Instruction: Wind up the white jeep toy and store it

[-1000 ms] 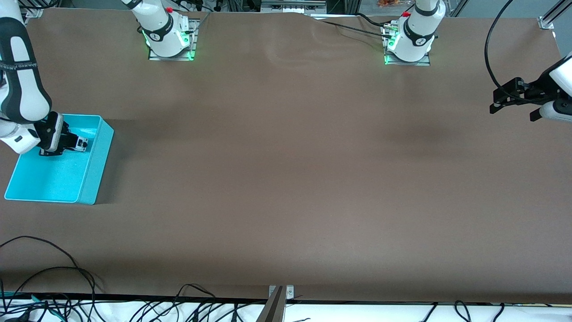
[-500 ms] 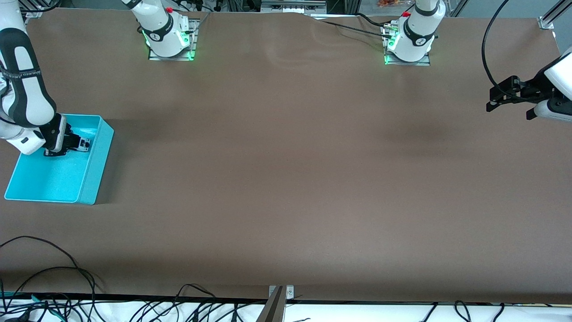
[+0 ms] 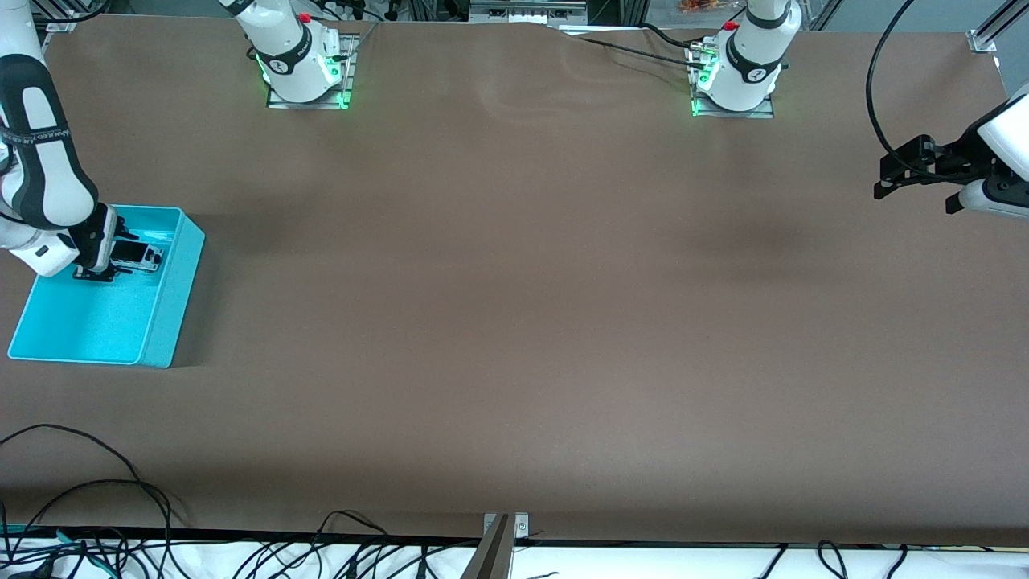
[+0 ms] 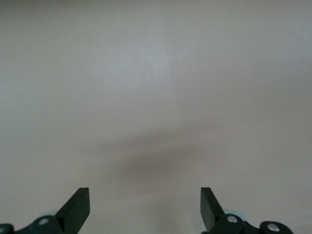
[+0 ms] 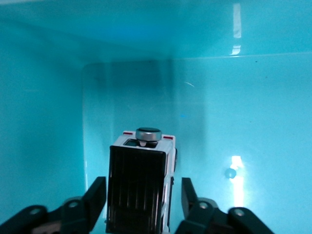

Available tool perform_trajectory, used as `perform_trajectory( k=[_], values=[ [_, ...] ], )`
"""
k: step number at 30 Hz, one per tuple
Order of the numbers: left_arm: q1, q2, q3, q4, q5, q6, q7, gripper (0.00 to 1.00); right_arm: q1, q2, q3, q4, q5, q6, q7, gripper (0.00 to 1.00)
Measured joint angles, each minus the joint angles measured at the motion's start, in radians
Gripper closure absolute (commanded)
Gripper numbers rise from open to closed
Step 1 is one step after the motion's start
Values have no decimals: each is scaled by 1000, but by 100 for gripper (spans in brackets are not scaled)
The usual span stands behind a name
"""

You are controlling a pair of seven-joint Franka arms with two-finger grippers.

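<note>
A wide brown counter fills the front view, with 2 robot arms based along its far edge. A cyan bin sits at the right arm's end of the counter, and nothing else lies on the surface.

The right end effector is down inside the bin, in the part farther from the front camera. The white jeep toy now rests on the bin floor. The right wrist view shows the white jeep toy standing upright between the 2 fingers, with a sliver of cyan visible on each side, so the fingers are parted and no longer pinching it. Half a second ago they were clamped on the toy; they have just let go. A round spare wheel sits on the back of the jeep.

That release means the storing step looks essentially done, and what remains is probably for the right arm to lift out without nudging the toy.

The left end effector waits over the counter at the left arm's end, fingers spread wide and empty, unmoved in the last half second.
</note>
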Motion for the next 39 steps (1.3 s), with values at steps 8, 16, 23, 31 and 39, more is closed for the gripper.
perform_trajectory(
  k=[8, 16, 23, 31, 39],
  values=[
    [1, 0, 0, 0, 0, -7, 0, 0, 0, -3, 4, 42, 0, -41, -5, 0],
    [1, 0, 0, 0, 0, -10, 0, 0, 4, -28, 20, 188, 2, -253, -6, 0],
    [1, 0, 0, 0, 0, -10, 0, 0, 6, -89, 68, 296, 7, -402, 83, 0],
    [1, 0, 0, 0, 0, -10, 0, 0, 8, -163, 162, 370, 7, -541, 392, 0],
    [1, 0, 0, 0, 0, -11, 0, 0, 11, -218, 256, 427, 6, -628, 790, 0]
  ],
)
